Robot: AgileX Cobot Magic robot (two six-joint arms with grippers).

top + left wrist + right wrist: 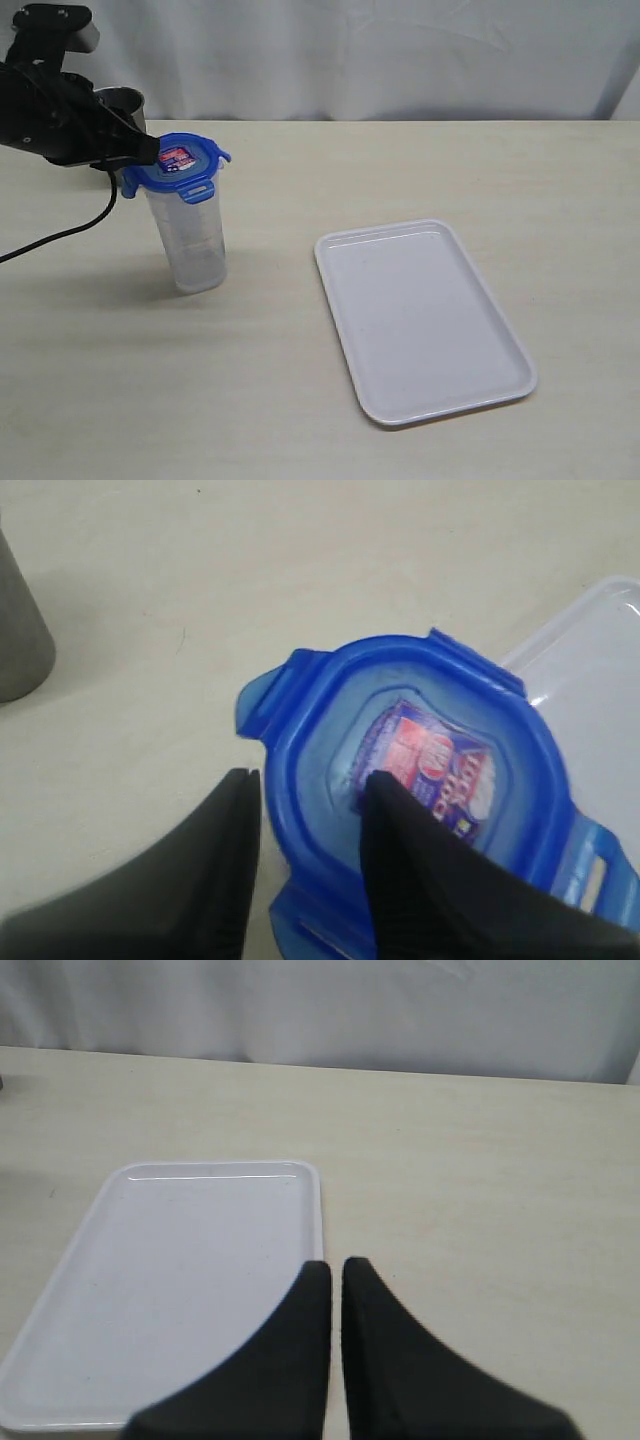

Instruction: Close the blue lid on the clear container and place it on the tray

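Observation:
The blue lid point(180, 165) with its red-and-white label sits a little tilted on the mouth of the clear container point(190, 240), which stands on the table at the left. My left gripper point(148, 152) reaches the lid from the left. In the left wrist view its fingers straddle the rim of the blue lid point(430, 750): one finger point(400, 820) lies over the centre panel and the other is just outside the rim, so the left gripper point(312, 778) is part open at the rim. The white tray point(425, 320) lies to the right. My right gripper point(336, 1263) is shut on nothing, clear of the tray point(190, 1280).
A grey steel cup point(122, 103) stands just behind the left arm, also seen as the cup point(18, 630) in the left wrist view. A corner of the tray point(600, 670) shows beyond the lid. A white curtain closes off the table's far edge.

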